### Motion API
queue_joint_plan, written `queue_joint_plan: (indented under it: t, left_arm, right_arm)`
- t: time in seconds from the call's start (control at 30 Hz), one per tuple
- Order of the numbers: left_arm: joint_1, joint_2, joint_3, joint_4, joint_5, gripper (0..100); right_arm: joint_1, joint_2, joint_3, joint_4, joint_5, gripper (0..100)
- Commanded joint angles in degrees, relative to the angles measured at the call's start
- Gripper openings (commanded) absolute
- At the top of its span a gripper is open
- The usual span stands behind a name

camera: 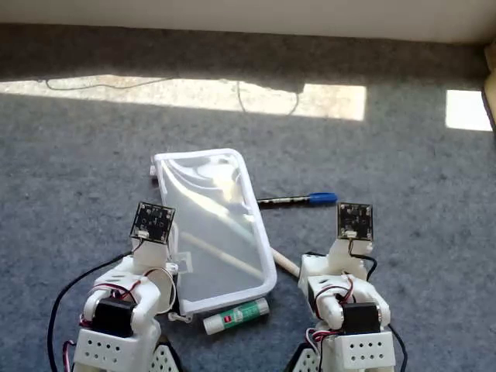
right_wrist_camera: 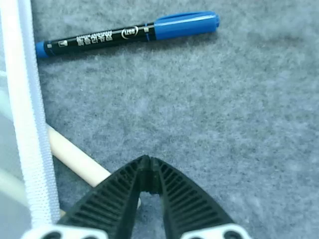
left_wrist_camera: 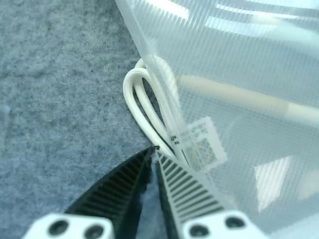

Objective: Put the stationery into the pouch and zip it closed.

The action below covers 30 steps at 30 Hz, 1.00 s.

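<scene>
Left gripper [left_wrist_camera: 152, 149] clenched, its tips at the white cord loop [left_wrist_camera: 129, 97] of the translucent white mesh pouch [left_wrist_camera: 239, 59], which lies mid-carpet. Right gripper [right_wrist_camera: 145, 160] clenched empty over the grey carpet [right_wrist_camera: 239, 124] beside a pale wooden stick [right_wrist_camera: 75, 159]. A blue-capped black marker [right_wrist_camera: 124, 34] lies beyond, and a green-and-white glue stick [camera: 236, 315] lies by the pouch's near end.

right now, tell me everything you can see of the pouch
The pouch is a flat, translucent white rectangle with rounded corners. It looks like plastic with a fine grid texture, edged by a white zipper band. It lies slightly askew on the grey carpet between the two arms. A white cord loop and small label sit at its side, by the left gripper. A pale stick shows through it and pokes out.
</scene>
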Motion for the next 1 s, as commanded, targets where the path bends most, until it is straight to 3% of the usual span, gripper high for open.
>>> queue_joint_plan:
  t: [0.0, 0.17, 0.53, 0.63, 0.83, 0.97]
  left_arm:
    - [1.01, -0.92, 1.27, 0.26, 0.35, 1]
    - [5.32, -0.92, 1.27, 0.26, 0.35, 1]
    - [5.49, -0.92, 1.01, 0.26, 0.26, 1]
    - [4.35, -0.92, -3.03, 0.62, 0.26, 1]
    - [-4.88, -0.92, -9.71, 0.35, 0.44, 1]
    - [-5.85, -0.92, -10.77, -0.44, 0.26, 1]
  right_arm:
    - [0.4, -0.66, 6.2, 0.13, -0.09, 0.5]
    - [0.31, -0.66, 6.2, 0.13, -0.09, 0.5]
    - [0.57, -0.66, 6.2, 0.4, -0.09, 0.5]
    - [0.57, -0.66, 6.2, 0.4, -0.09, 0.5]
    - [0.57, -0.66, 6.2, 0.4, -0.09, 0.5]
    - [0.57, -0.66, 6.2, 0.4, -0.09, 0.5]
